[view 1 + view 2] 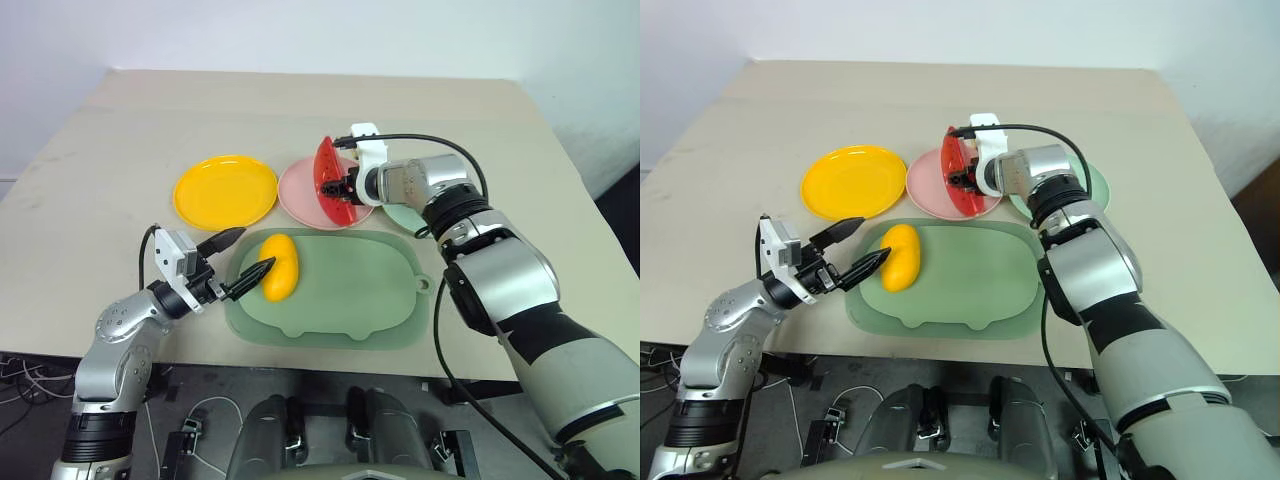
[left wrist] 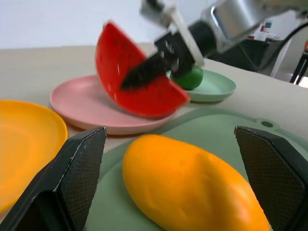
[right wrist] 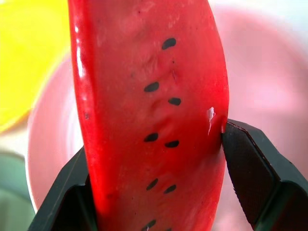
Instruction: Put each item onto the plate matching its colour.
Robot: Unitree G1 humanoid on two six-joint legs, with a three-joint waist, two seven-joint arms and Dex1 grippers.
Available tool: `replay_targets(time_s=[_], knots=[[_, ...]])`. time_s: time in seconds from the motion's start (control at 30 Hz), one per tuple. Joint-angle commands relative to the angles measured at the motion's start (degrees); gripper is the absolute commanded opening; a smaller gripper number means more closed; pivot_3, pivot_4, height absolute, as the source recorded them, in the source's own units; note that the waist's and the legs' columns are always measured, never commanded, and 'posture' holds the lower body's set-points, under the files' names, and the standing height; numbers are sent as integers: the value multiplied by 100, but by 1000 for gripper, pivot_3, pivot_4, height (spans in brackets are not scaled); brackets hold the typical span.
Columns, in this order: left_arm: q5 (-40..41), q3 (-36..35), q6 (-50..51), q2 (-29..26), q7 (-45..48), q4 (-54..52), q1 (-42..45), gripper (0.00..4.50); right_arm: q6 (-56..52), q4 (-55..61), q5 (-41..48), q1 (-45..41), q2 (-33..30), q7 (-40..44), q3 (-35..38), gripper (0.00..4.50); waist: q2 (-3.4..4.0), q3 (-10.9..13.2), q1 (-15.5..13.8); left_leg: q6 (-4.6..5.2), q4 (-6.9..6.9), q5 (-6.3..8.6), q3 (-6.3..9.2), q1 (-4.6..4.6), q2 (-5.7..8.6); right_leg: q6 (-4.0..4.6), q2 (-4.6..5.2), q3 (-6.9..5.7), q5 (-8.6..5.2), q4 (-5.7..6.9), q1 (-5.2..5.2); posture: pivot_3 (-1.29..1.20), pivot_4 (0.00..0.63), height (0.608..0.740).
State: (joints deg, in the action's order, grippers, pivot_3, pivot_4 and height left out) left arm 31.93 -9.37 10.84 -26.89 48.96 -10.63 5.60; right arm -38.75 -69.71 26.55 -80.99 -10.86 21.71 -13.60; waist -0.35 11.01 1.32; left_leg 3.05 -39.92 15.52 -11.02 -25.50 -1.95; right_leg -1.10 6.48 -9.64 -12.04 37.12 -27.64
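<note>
Nearest, the left gripper [image 1: 238, 262] is spread wide around the mango [image 1: 279, 266] on the tray [image 1: 385, 300], nothing held. Beyond the tray, the watermelon wedge [image 1: 331, 183] is pinched by the right gripper [image 1: 345, 186] above the pink plate [image 1: 300, 192]. Rigid, light, glossy plastic is judged; broad flanks suit gripping. Three plates and three fruits are counted.

Overhead stereo pair; close wrist views
</note>
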Motion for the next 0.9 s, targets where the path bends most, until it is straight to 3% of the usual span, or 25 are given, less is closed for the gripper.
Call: replay_targets(time_s=[0.03,0.1,0.23,0.27,0.53,0.67,0.8,0.9], knots=[[21,-101,-113,-49,64,27,57,4500,196,-152,-422,-230,189,146,310,3030,0,0,12,0,1,0,0,0,0,0,0,0,0,0,0,0,150,696],[11,-118,-179,-47,116,126,62,4500,275,-210,-631,-246,267,164,427,3030,0,0,23,-2,2,0,0,0,0,0,0,0,0,0,-1,0,150,696],[-22,-147,-364,-30,260,310,-9,4500,367,-237,-937,-348,308,238,704,4317,0,0,58,-2,2,0,0,-1,0,1,3,0,0,0,-2,0,150,696],[-26,-150,-405,-21,290,343,-37,4500,371,-229,-988,-382,298,243,774,4454,0,0,67,-3,2,0,0,-3,1,1,4,0,0,-1,-4,0,150,696],[-34,-129,-616,43,376,417,-193,4500,58,236,-1152,-650,4,690,1275,4454,0,0,131,-7,3,-3,-1,-26,1,2,6,0,0,9,-34,0,150,696],[48,-245,-610,24,309,359,-243,4500,-1056,2108,-890,-174,-371,1424,1227,4454,0,0,124,-6,-3,-5,0,-55,1,3,7,1,1,14,-59,0,150,696],[334,-426,-324,3,152,121,-298,4500,-2402,5032,-361,1000,-932,1698,1159,4454,-5,-3,103,-6,-5,-5,10,-63,1,2,10,0,1,10,-62,0,150,696],[632,-536,-41,-49,149,-116,-422,4500,-2841,6448,-125,1739,-1390,1777,1219,4454,-5,-3,96,-6,-8,-5,12,-65,4,2,17,-2,1,10,-60,0,150,696]])
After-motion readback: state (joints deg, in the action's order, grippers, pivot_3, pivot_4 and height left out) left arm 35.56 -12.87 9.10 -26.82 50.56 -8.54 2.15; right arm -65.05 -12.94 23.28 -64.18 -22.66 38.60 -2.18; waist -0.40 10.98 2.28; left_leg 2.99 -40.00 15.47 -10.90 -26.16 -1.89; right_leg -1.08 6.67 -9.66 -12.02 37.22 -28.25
